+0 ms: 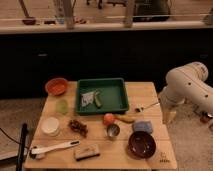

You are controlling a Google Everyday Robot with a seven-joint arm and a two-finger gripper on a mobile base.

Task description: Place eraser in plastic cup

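Dark cabinets and a long counter are filling the far side of the room, and in front of them a wooden table (pixel 145 92) is standing crowded with things. The eraser (pixel 87 152) is lying flat at the near edge, just right of a white brush (pixel 52 148). What I am taking for the plastic cup (pixel 62 106), pale green and see-through, is sitting toward the left, between an orange bowl (pixel 56 86) and a white tub (pixel 50 126). The gripper (pixel 168 117) is hanging beside the table's right edge, well apart from both. Whether it is open or closed I cannot tell, and I am seeing nothing in it.

I am judging the step in hand to be the reach for the eraser. Doing it well is meaning passing over the dark bowl (pixel 142 144) and metal cup (pixel 113 131) without brushing them, dropping straight down, and closing across the block's short width. The release is belonging right above the cup's mouth, so the light cup is not tipping.

As for writing, only a small dark mark (pixel 163 159) is showing at the near right corner, and I am not managing to read it.
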